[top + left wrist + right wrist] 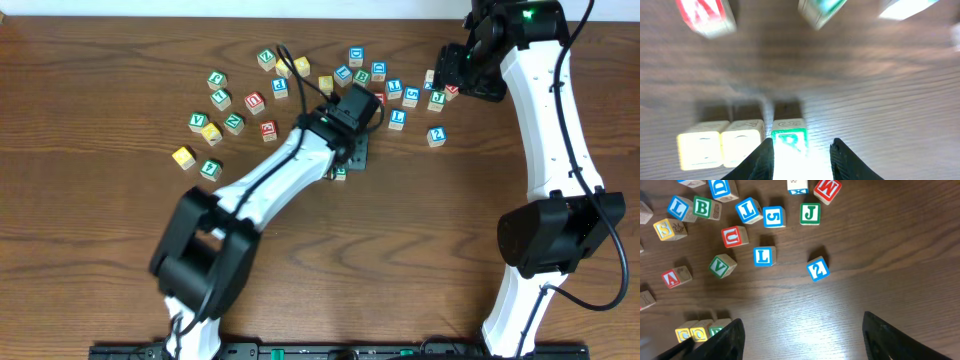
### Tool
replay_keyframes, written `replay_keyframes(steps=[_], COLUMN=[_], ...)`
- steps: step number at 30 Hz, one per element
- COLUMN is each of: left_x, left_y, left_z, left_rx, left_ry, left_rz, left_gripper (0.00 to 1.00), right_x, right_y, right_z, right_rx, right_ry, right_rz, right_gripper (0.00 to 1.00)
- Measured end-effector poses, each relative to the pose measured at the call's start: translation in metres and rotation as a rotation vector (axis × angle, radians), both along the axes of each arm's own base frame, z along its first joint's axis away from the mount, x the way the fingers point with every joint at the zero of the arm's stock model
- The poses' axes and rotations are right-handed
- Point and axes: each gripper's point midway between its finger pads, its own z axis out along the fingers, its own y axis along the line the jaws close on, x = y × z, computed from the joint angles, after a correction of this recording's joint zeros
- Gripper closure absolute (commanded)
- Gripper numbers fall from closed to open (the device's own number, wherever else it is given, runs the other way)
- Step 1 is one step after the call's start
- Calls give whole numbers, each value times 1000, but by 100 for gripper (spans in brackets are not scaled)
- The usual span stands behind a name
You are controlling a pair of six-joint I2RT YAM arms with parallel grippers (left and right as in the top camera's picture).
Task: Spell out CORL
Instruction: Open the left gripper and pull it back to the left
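Observation:
Three cubes stand in a row on the wood: two yellow-topped ones and a white cube with a green R on their right. My left gripper is open above the R cube, which lies close to the left finger and apart from the right one. From overhead the left gripper hides most of the row. A blue L cube lies loose to the right. My right gripper hangs open over bare wood, holding nothing.
Several loose letter and number cubes are scattered across the back of the table, among them a red A cube, a second blue L and a blue 2. A blurred red-lettered cube lies beyond the row.

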Motion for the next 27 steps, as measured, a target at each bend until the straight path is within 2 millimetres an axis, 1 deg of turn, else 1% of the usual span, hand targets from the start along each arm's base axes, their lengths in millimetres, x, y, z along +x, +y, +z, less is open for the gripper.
replay_keyframes(steps=[3, 4, 6, 7, 8, 9, 11, 13, 15, 18, 20, 21, 24, 27], left_x=[10, 11, 14, 16, 19, 21, 23, 24, 24, 24, 23, 23, 22, 23], left_y=[6, 9, 22, 31, 46, 56, 74, 99, 121, 151, 167, 182, 203, 218], left_z=[43, 50, 68, 76, 87, 94, 102, 113, 123, 135, 137, 137, 133, 133], left_rx=[-51, -57, -69, -71, -74, -71, -58, -32, -11, 15, 28, 43, 63, 75], left_ry=[-81, -92, -120, -128, -144, -153, -164, -181, -200, -218, -215, -207, -186, -180], left_rz=[9, 15, 34, 48, 74, 91, 118, 165, 209, 261, 296, 328, 375, 407], left_gripper=[64, 64, 64, 64, 64, 64, 64, 64, 64, 64, 64, 64, 64, 64], right_x=[0, 0, 0, 0, 0, 0, 0, 1, 2, 6, 9, 11, 13, 14], right_y=[0, 0, 0, 0, 0, 0, 0, 1, 4, 12, 18, 25, 37, 47], right_z=[0, 0, 0, 0, 0, 0, 0, 0, 1, 2, 4, 4, 2, -9], right_rx=[-1, -1, -1, -1, -1, -1, -1, 0, 0, 5, 9, 12, 16, 16], right_ry=[0, 0, 0, 0, 0, 0, -1, -4, -11, -32, -47, -59, -67, -45], right_rz=[1, 1, 1, 1, 1, 1, 2, 4, 9, 19, 27, 39, 58, 67], right_gripper=[26, 25, 25, 24, 24, 24, 23, 24, 27, 30, 34, 34, 34, 36])
